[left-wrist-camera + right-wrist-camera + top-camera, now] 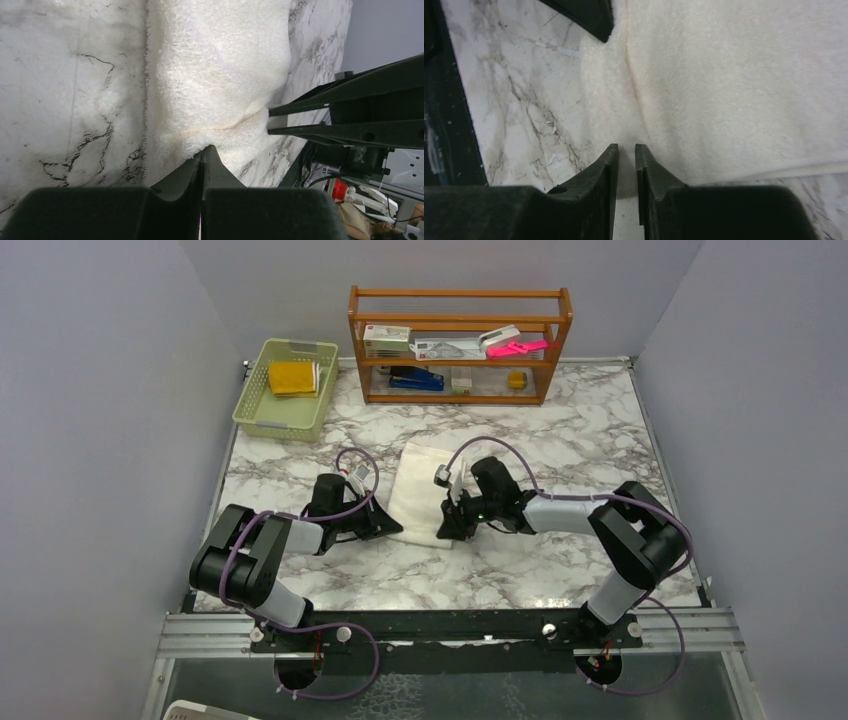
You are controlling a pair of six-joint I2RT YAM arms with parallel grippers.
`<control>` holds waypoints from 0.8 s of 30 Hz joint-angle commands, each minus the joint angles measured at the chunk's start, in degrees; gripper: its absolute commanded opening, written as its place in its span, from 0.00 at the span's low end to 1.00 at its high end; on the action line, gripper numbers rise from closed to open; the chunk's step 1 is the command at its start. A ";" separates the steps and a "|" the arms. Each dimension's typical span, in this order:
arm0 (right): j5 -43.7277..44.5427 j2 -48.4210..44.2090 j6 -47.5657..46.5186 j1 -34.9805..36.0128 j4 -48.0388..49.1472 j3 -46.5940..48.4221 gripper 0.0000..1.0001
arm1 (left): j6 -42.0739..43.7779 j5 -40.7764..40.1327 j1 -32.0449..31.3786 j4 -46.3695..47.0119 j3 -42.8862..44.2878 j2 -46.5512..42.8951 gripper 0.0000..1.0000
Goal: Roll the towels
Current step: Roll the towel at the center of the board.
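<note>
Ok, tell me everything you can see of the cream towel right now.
The cream towel is plain, fluffy terry-like cloth, lying flat and unrolled on the marble-look table between the two arms, its long side running away from them. A soft crease crosses its near end. The left gripper and right gripper each meet that near edge, one at each corner, the left shut on it, the right opening and letting go. Nothing else touches it.

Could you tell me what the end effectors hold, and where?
The left end effector pinches the cream towel at its near edge; the right end effector is opening and holds nothing.
</note>
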 commanded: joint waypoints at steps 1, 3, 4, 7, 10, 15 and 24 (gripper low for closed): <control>11.77 -8.15 -6.11 3.20 -1.85 2.50 0.25 | 4.68 -9.01 -0.27 -8.21 -1.24 2.62 0.00; 21.48 -13.83 -12.93 9.16 0.61 1.71 0.31 | 4.86 -9.40 -0.27 -8.51 -1.12 2.54 0.00; 25.05 -16.89 -15.53 11.32 4.06 0.18 0.50 | 4.89 -9.55 -0.27 -8.68 -1.10 2.52 0.00; 31.71 -21.13 -12.22 12.22 14.37 -4.18 0.99 | 4.98 -9.56 -0.27 -9.01 -0.95 2.50 0.00; 31.00 -13.20 -10.01 12.07 10.94 -1.93 1.00 | 4.90 -9.50 -0.26 -9.16 -0.85 2.11 0.00; 26.73 -13.04 -14.58 15.74 9.21 -3.55 1.00 | 4.92 -9.46 -0.27 -9.76 -0.63 1.92 0.00; 43.63 -17.69 -20.42 20.41 13.81 -6.05 1.00 | 4.98 -10.08 -0.27 -10.15 -0.75 1.17 0.00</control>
